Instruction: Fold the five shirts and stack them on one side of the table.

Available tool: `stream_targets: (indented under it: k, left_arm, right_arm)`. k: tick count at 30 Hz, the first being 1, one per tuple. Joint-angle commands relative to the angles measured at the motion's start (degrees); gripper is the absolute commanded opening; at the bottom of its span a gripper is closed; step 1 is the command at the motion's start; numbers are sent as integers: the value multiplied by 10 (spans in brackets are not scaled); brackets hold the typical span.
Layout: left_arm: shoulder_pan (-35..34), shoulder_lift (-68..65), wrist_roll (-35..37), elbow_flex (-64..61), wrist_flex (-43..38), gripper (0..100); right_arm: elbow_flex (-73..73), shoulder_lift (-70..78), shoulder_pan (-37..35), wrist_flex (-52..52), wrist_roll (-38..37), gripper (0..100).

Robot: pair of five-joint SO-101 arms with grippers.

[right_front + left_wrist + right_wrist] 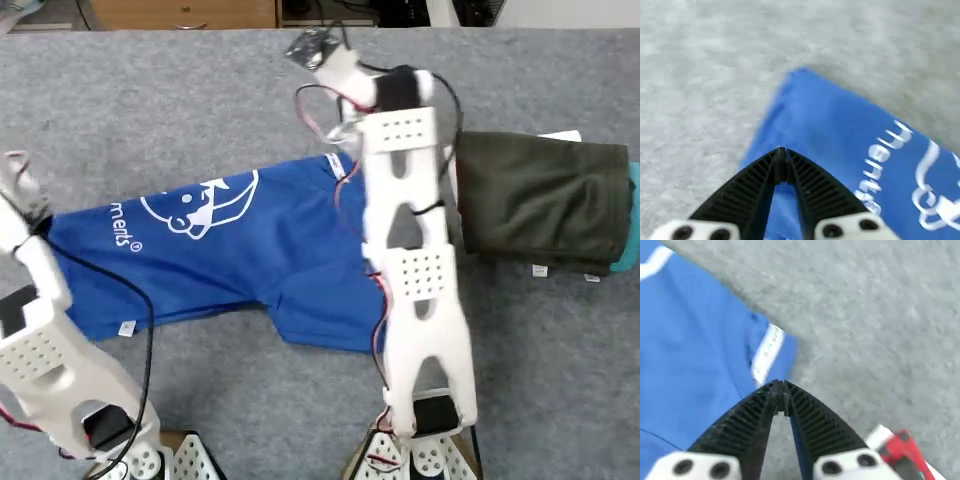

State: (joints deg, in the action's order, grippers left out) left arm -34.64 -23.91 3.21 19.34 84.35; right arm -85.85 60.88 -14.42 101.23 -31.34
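Blue shirt (230, 260) lies folded in half lengthwise across the middle of the grey bench (150, 110) in the high view, its white print (195, 205) facing up. At the bench's right side sits a folded olive shirt (535, 200) on top of a teal shirt (630, 230), apart from the blue one. The left pincer (38, 222) is at the blue shirt's left corner; the right pincer (343, 140) is at its far edge, near the collar.

From the left wrist, the left pincer (781, 165) is clenched, tips meeting over the blue shirt (840, 135) close to its corner; whether cloth is pinched is unclear.

From the right wrist, the right pincer (781, 399) is clenched too, tips together at the edge of the blue shirt (690, 340), just beside a white label (765, 355), with bare bench (875, 315) beyond.
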Motion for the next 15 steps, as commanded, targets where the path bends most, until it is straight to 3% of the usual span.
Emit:
stream_targets:
  k: [1,5,8,15]
  left_arm:
    - [42,27,1,21,-12,19]
    - [26,-10,1,-30,-65,19]
    - [0,-54,-4,-62,-90,19]
    - [-62,-78,-17,-72,-55,19]
  right_arm:
    - [1,12,-44,-21,25,5]
    - [-2,58,-51,-48,38,5]
    - [0,97,-17,-63,34,5]
    - [-3,140,50,-56,-23,5]
